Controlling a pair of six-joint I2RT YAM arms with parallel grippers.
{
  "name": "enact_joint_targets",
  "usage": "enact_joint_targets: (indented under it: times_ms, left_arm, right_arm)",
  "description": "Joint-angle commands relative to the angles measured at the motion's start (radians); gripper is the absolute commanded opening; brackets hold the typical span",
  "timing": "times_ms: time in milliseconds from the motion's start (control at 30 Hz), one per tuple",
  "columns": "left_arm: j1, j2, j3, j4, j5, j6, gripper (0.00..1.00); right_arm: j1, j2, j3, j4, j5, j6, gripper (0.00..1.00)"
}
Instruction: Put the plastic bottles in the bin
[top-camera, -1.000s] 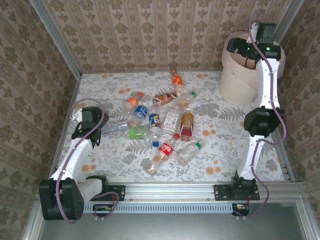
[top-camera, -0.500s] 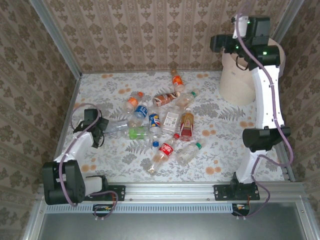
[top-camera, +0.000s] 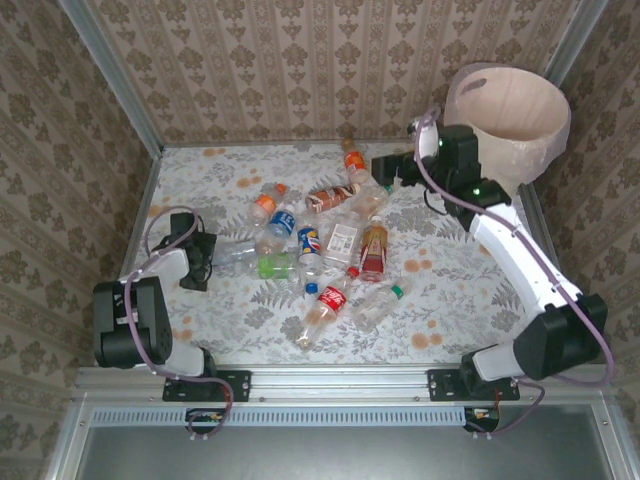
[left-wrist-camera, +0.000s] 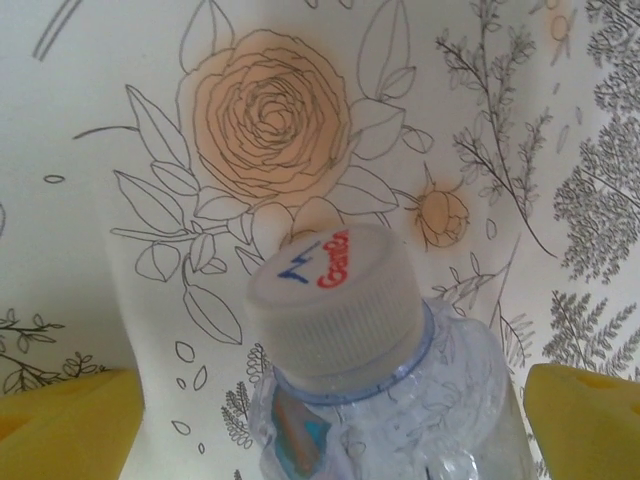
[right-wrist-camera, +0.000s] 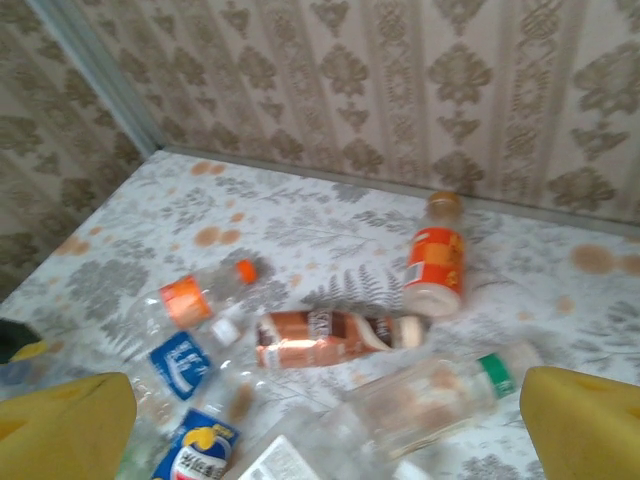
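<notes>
The left arm folds low over the table (top-camera: 450, 300), and the left gripper (top-camera: 203, 260) is spread wide around a clear white-capped bottle (left-wrist-camera: 330, 300) (gaps show on both sides). More bottles (top-camera: 345, 240) lie scattered mid-table. The right arm reaches leftward from the bin (top-camera: 500, 105), with the right gripper (top-camera: 386, 168) wide and empty.

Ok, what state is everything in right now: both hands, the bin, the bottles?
left hand: open, straddling the white-capped bottle, not gripping it.
white-capped bottle: capped, lying on the table.
right hand: open, empty, above the table.
other bottles: lying scattered on the table, not binned.
bin: open-topped, bag-lined, contents not visible.
</notes>
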Motion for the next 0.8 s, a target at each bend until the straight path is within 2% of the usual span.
enact_joint_targets:
  times_ms: [0,167,300,467,767]
  left_arm:
    - [0.000,0.079,0.020,0.124,0.041,-0.072,0.97]
    - [0.000,0.160,0.039,0.200,0.049,-0.077,0.82]
    - [0.000,0.217,0.054,0.277,0.083,-0.065,0.74]
    - [0.001,0.230,0.096,0.284,0.092,0.016,0.69]
    - [0.013,0.128,0.103,0.281,0.028,0.149,0.65]
  right_arm:
    - [0.022,-0.103,-0.118,0.206,-0.039,0.074,1.00]
    - [0.027,-0.191,-0.261,0.256,-0.033,0.116,1.00]
    - [0.027,-0.235,-0.302,0.227,-0.007,0.098,1.00]
    - [0.027,-0.254,-0.326,0.218,0.022,0.080,1.00]
    - [0.026,-0.225,-0.347,0.264,0.013,0.081,1.00]
